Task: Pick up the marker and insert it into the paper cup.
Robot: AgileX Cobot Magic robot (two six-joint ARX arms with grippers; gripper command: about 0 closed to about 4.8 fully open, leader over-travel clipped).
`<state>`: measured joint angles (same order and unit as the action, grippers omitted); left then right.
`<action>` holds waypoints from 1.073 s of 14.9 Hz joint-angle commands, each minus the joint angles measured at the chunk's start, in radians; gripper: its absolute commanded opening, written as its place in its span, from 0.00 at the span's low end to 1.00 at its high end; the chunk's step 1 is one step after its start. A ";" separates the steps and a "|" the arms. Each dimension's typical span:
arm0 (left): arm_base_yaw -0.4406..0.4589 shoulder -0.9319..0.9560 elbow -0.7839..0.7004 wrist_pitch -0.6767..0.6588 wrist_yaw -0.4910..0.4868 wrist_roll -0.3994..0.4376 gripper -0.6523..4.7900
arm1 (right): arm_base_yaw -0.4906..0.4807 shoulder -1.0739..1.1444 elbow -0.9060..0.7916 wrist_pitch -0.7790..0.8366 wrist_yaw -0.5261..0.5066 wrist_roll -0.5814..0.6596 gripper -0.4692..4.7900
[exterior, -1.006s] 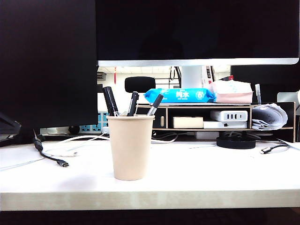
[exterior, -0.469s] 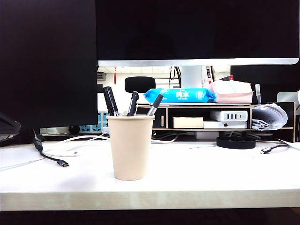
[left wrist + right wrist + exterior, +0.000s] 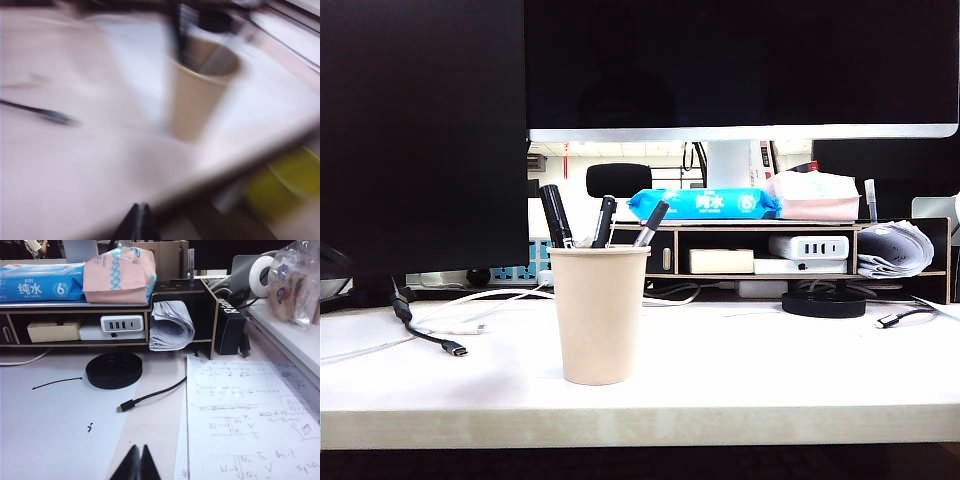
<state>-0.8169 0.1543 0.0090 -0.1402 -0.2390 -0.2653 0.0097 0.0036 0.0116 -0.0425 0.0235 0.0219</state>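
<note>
Marker [image 3: 556, 214] stands in paper cup [image 3: 599, 314] mid-table [image 3: 770, 370], leaning on the rim beside two slimmer pens (insertion looks done). Left pincer [image 3: 139, 220] together, empty, off the table edge near the cup. Right pincer [image 3: 139, 461] together, empty, over papers [image 3: 250, 410].

Left pincer [image 3: 139, 220] black tapered tips, right pincer [image 3: 136, 462] alike

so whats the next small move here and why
Probably just pull the left gripper back to rest. The marker already stands in the paper cup beside two slimmer pens. The left gripper looks shut and empty, off the table's near edge, its view blurred. The right gripper is shut over bare desk, holding nothing.
</note>
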 commanded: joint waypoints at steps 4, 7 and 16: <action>0.407 -0.132 0.000 -0.003 0.045 0.001 0.11 | -0.001 0.000 -0.003 0.017 0.000 0.004 0.11; 0.557 -0.151 0.000 -0.001 0.045 0.008 0.11 | -0.001 0.000 -0.003 0.017 0.000 0.004 0.11; 0.681 -0.151 0.000 0.024 0.042 0.177 0.11 | -0.001 0.000 -0.003 0.017 0.000 0.004 0.11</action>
<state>-0.1383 0.0036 0.0090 -0.1390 -0.1947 -0.1146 0.0086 0.0036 0.0116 -0.0425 0.0235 0.0219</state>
